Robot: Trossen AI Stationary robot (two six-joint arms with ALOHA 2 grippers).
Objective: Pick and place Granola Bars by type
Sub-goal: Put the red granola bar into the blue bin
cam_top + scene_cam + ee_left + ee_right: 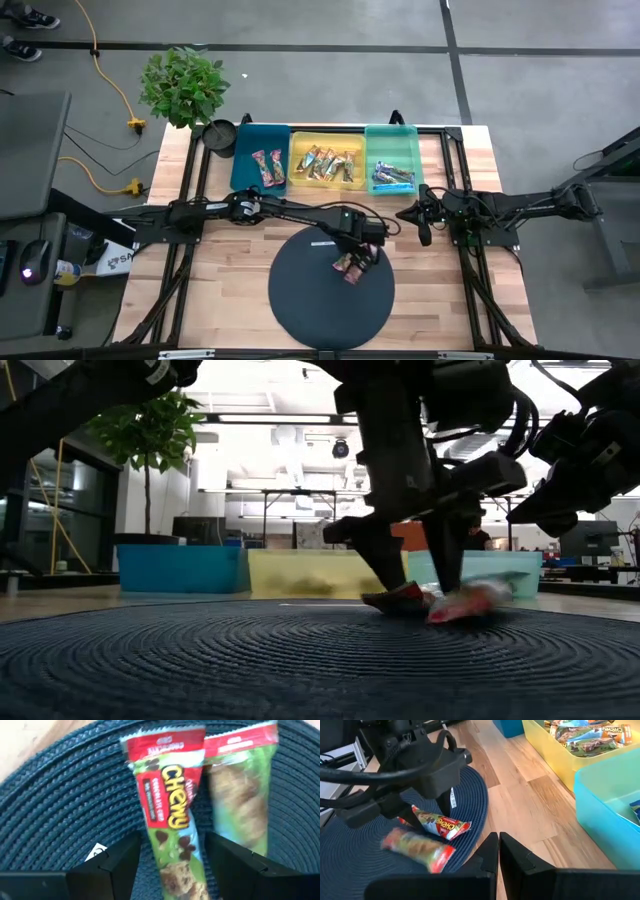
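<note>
Two red-and-green wrapped granola bars [350, 265] lie flat, side by side, on the dark round mat [300, 300]. My left gripper [172, 865] is down over them and open. Its fingers stand on either side of the sharp "Chewy" bar [170, 820]. The second bar [240, 795] lies just outside one finger and looks blurred. In the low view both fingers [385, 565] reach down to the mat around the first bar [400, 598]. My right gripper [497, 855] is shut and waits above the bare wood near the light teal tray [392, 150]. My left gripper comes at the Chewy bar's lower half [175, 855] from above, fingers pointing down and standing across it; a gap shows on each side, so it touches nothing there. Whether the outer side of one finger [240, 865] touches the second bar, I cannot tell.
Three trays stand along the far edge: a dark teal one [247, 160] with pink-red bars, a yellow one [325, 135] with orange-tan bars, a light teal one with blue bars. A potted plant [185, 85] stands at the far left corner. Bare wood surrounds the mat.
</note>
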